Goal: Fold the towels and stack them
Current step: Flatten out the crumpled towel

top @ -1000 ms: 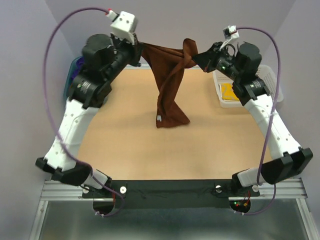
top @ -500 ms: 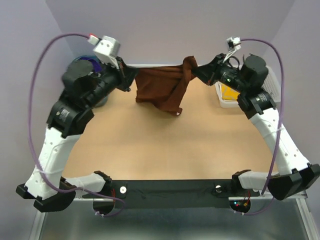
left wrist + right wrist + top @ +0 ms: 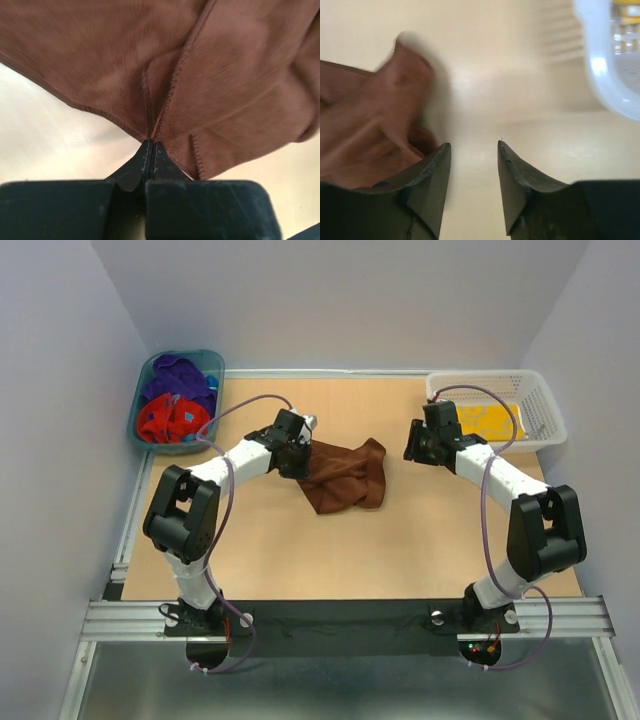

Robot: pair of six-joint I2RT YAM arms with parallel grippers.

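Gripping claw: left gripper [image 3: 151,142] pinched tight on brown towel [image 3: 345,478] hem.
Towel: crumpled mid-table, edges rumpled.
Free claw: right gripper [image 3: 474,145] jaws parted, holding nothing, just beside towel's right edge.
Room: bare table [image 3: 400,550] toward near edge.

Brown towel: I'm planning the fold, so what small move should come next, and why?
Probably move the right jaws onto the right corner of the brown towel and close. It lies rumpled on the table; the left jaws are shut on its edge, the right jaws stand open and empty beside it. Two grips could pull it flat.
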